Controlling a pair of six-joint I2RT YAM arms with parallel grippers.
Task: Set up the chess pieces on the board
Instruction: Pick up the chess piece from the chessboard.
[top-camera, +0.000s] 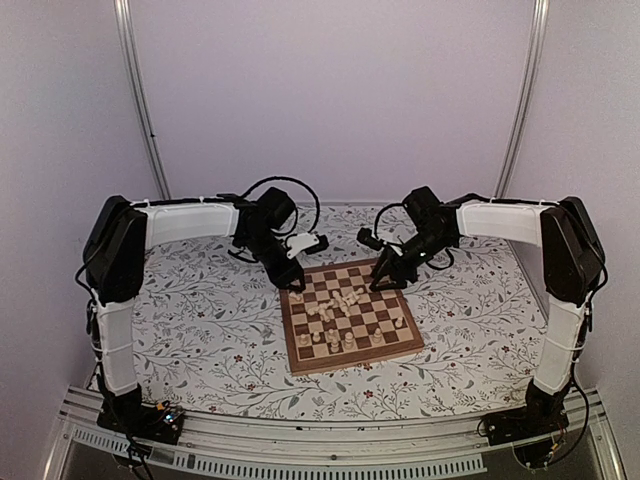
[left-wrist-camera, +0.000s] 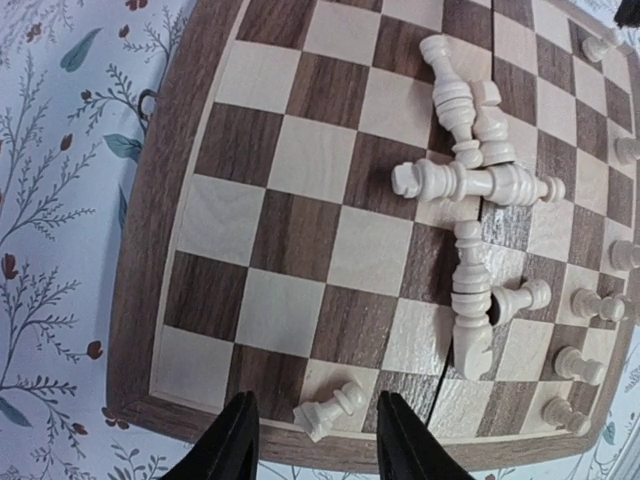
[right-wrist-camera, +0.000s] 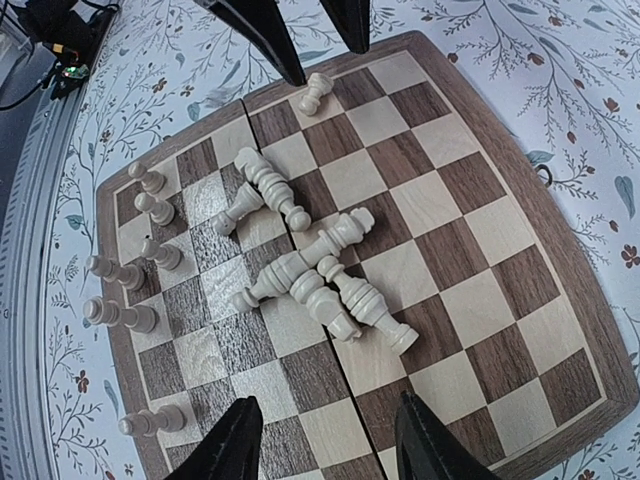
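Roughly under half done, by our reckoning. Board (right-wrist-camera: 500, 225) lies flat on the cloth (top-camera: 200, 320), between the two arms.

Standing pieces (right-wrist-camera: 120, 315): six or seven, upright, strung along the board's near edge. Some sit a rank in, and they are not all squarely in line.

Heap (right-wrist-camera: 320, 280): five more, toppled and crossing one another over the board's middle, touching.

One pawn (left-wrist-camera: 330, 408) lies on its side on a square at the board's far-left corner, well apart from the heap.

Left to do, as we judge it: lift every fallen one, stand it and give it its square. The upright ones may want straightening.

Left gripper (left-wrist-camera: 320, 445): low over the board's far-left corner, jaws part-way apart, one tip on either side of the pawn. We see a gap on both sides. The pawn rests on the board, and nothing is gripped.

Right gripper (right-wrist-camera: 330, 450): over the board's far-right corner, jaws about half apart. Only bare squares show between them, so it is empty and touches nothing.
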